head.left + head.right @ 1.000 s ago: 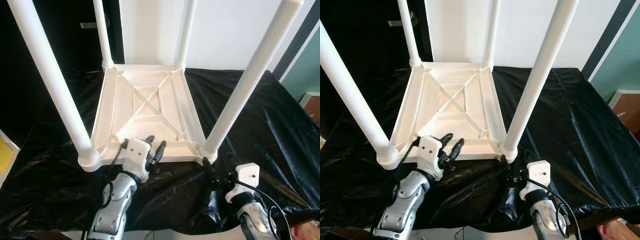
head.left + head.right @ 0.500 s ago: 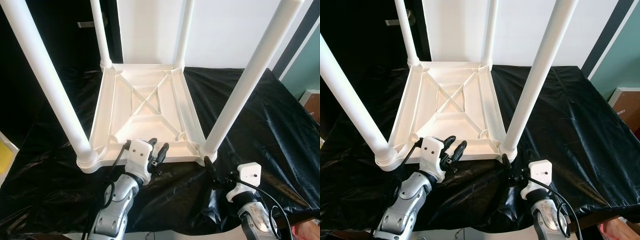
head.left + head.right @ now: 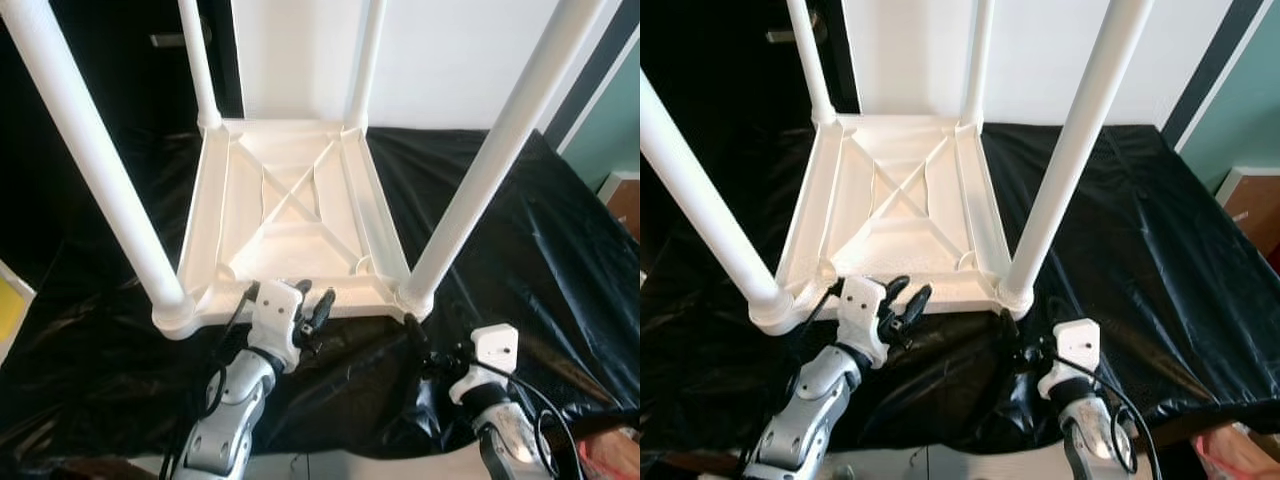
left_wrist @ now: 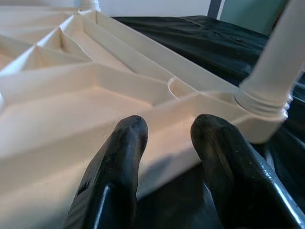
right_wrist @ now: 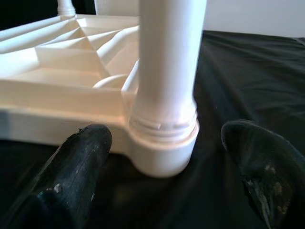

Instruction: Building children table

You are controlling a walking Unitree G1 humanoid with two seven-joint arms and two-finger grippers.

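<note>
Where it lies upside down on a black plastic sheet (image 3: 520, 215), the white children's table (image 3: 290, 215) shows its underside: a square, shallow tray with a raised rim, stiffened by moulded ribs that cross in an X near the far side and form a triangle toward the near side. Four round white legs stand up from ringed sockets at the corners: the near left leg (image 3: 95, 165), the near right leg (image 3: 500, 150), the far left leg (image 3: 198, 62) and the far right leg (image 3: 366, 62). Small curved gussets sit inside the near corners. The plastic is plain and matte; no brand, label or writing can be read on it.

The left gripper (image 3: 313, 303) is at the middle of the near rim, its two black fingers (image 4: 116, 162) spread a little apart, tips just in front of the rim's outer face. The right gripper (image 5: 167, 167) is at the base of the near right leg, fingers (image 5: 76, 162) spread wide on either side of the socket and not touching it.

A white wall (image 3: 450, 50) rises behind the sheet.
</note>
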